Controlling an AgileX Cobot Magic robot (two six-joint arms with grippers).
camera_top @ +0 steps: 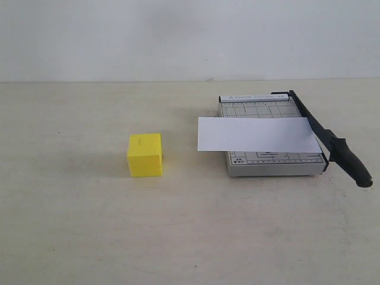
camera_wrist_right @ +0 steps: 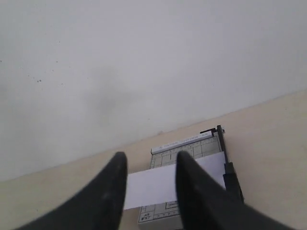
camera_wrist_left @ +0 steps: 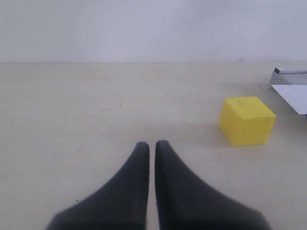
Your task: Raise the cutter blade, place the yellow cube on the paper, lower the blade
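Observation:
The yellow cube rests on the table, left of the grey cutter base. The white paper lies across that base and overhangs its left side. The black cutter blade lies down along the base's right edge, its thick handle past the front corner. Neither arm shows in the exterior view. My left gripper is shut and empty, hovering over bare table short of the cube. My right gripper is open and empty, above and in front of the cutter.
The tabletop is pale beige and ends at a plain white wall behind the cutter.

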